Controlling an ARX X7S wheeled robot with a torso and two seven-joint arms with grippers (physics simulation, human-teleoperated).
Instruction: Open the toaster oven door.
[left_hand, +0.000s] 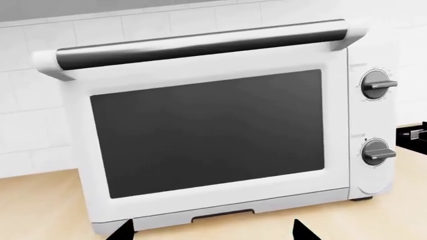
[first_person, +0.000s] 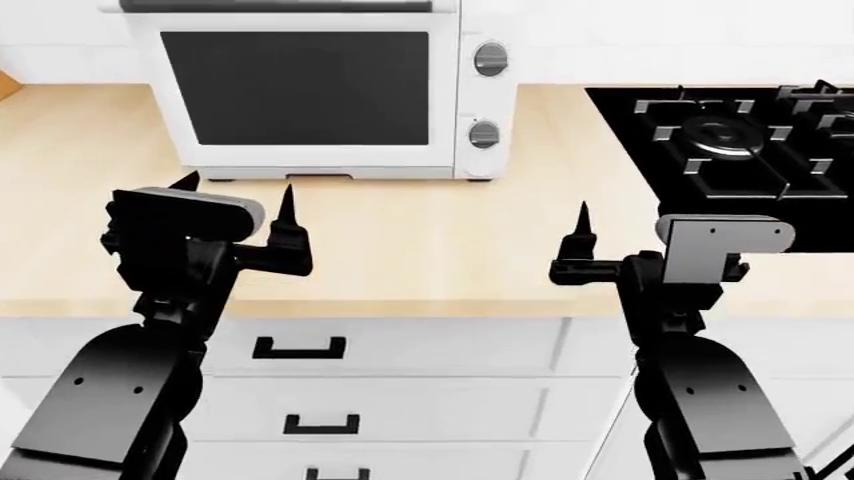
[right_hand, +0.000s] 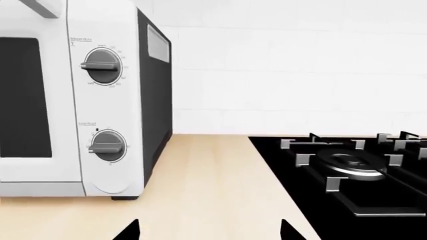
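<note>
The oven stands at the back of the counter, its door shut, bar handle along the top; the hob lies well to its right; the left gripper hovers before the door, jaws spread, empty; the right gripper hangs nearer the hob, likewise spread and empty.

Your two arms are matte black, built of chunky angular segments that widen into rounded forearm housings with small round screw marks on the shells. Your left gripper and right gripper end in slim black fingers tapering to sharp points. No cables visible.
</note>
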